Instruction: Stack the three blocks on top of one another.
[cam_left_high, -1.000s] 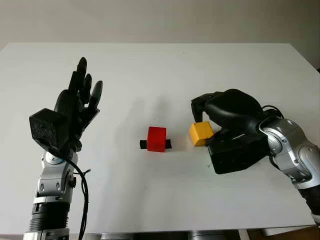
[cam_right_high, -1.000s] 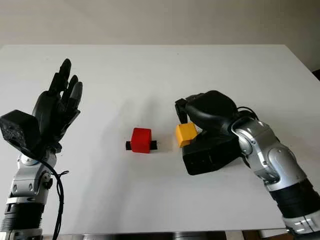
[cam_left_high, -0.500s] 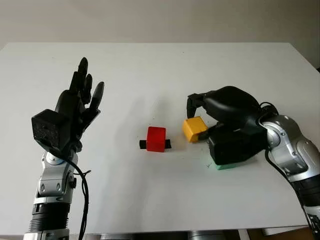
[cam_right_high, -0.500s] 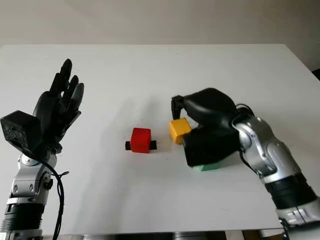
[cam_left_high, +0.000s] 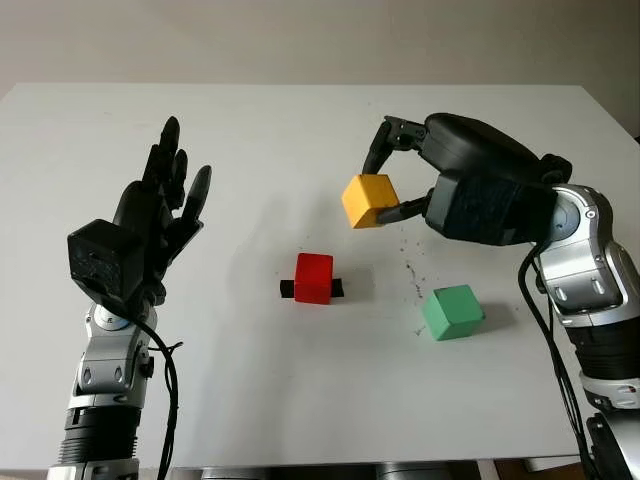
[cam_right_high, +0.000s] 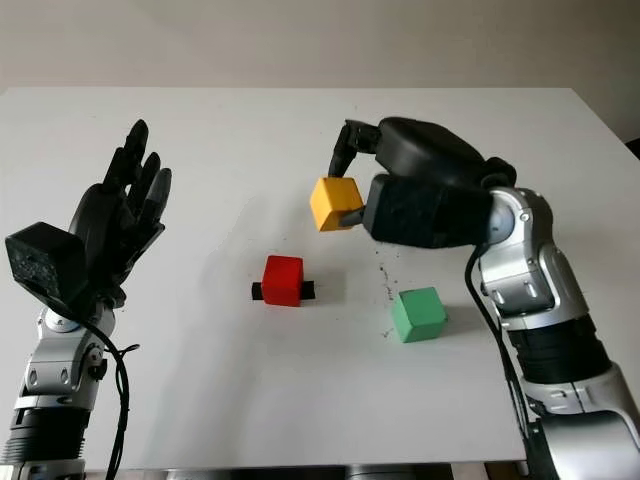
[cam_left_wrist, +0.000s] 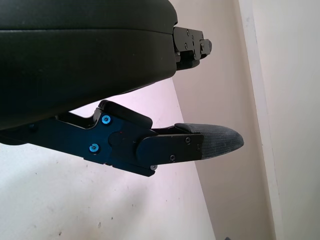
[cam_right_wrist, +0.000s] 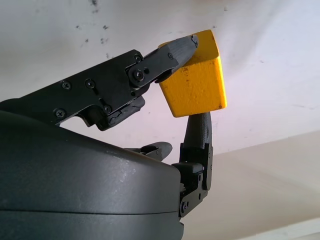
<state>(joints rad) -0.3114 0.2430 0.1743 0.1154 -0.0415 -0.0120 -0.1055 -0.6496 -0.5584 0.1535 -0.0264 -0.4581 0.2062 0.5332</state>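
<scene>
Now the left hand (cam_left_high: 150, 225) is raised above the left part of the tabletop (cam_left_high: 300, 130), as it was a second ago; it is open and holds nothing.

Near the middle of the tabletop the red block (cam_left_high: 313, 277) sits on a small black piece (cam_left_high: 288, 290), and it has not moved.

To the right of it, the big change: the yellow block (cam_left_high: 368, 200) was down on the tabletop a second ago, beside the red one, and now it is in the air, higher and farther toward the far edge. The right hand (cam_left_high: 470, 190) has lifted it. Its fingers (cam_right_wrist: 170, 52) are clamped on the block, one fingertip on an upper corner and another pressing from the opposite side, as the right wrist view shows. The block is a little tilted in this grip.

Because the hand went up, the green block (cam_left_high: 452, 311) is uncovered; it lies toward the right front part of the tabletop, apart from the others.

I judge the first stacking step is under way: the yellow block probably goes onto the red or green one, and no block is stacked yet
</scene>
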